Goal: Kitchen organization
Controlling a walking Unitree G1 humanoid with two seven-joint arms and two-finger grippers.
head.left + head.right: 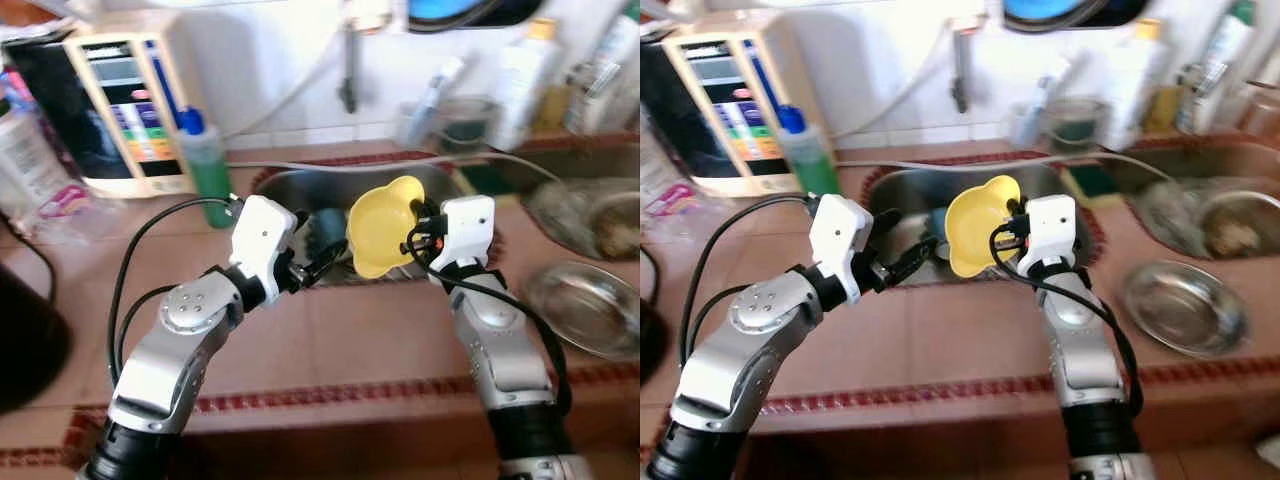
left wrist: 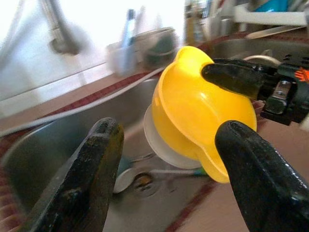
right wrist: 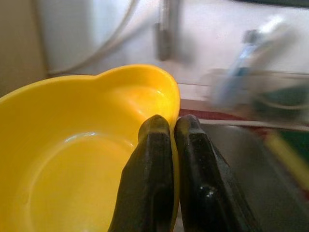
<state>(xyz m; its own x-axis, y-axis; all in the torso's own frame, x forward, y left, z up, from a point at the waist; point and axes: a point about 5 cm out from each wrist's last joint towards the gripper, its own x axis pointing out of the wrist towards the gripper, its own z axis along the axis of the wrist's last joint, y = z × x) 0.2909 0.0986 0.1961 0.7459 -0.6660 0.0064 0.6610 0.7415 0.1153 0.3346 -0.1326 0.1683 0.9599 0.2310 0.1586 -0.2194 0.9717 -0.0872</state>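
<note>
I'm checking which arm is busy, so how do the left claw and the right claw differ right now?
The right claw is shut on the rim of the yellow bowl, lifted over the sink; the left claw is open, holding nothing. The right grips; the left only points toward the bowl. Both hover at the sink, with black fingers.

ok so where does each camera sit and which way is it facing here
Left eye view: on the head, facing forward and down at the sink; both silver arms show.
Right eye view: the head's other eye, same scene.
Left wrist view: on the left wrist, looking along the open left gripper at the yellow bowl.
Right wrist view: on the right wrist, looking along the right gripper, shut on the bowl's rim.
Shared: the yellow bowl and the tap appear in all four.
</note>
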